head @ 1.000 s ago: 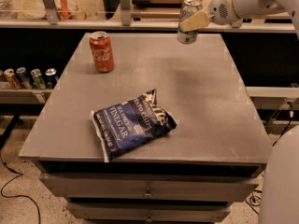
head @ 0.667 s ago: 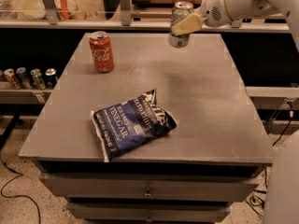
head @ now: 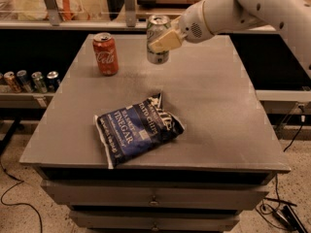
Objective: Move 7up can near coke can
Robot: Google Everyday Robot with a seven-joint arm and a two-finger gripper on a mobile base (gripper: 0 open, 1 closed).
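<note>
The 7up can (head: 156, 50), silvery with green markings and a silver top, is held upright above the far middle of the grey table (head: 214, 106). My gripper (head: 163, 39) is shut on it, reaching in from the right on a white arm. The coke can (head: 105, 54), red with white script, stands upright on the table's far left part. The 7up can is to the right of the coke can, about a can's height apart from it.
A blue bag of salt and vinegar chips (head: 137, 128) lies on the table's front middle. A row of small cans (head: 29, 81) stands on a low shelf to the left. Drawers (head: 153, 198) sit under the table top.
My gripper has carried the 7up can leftward from the table's far right toward the coke can. The coke can and the chip bag have not moved.
</note>
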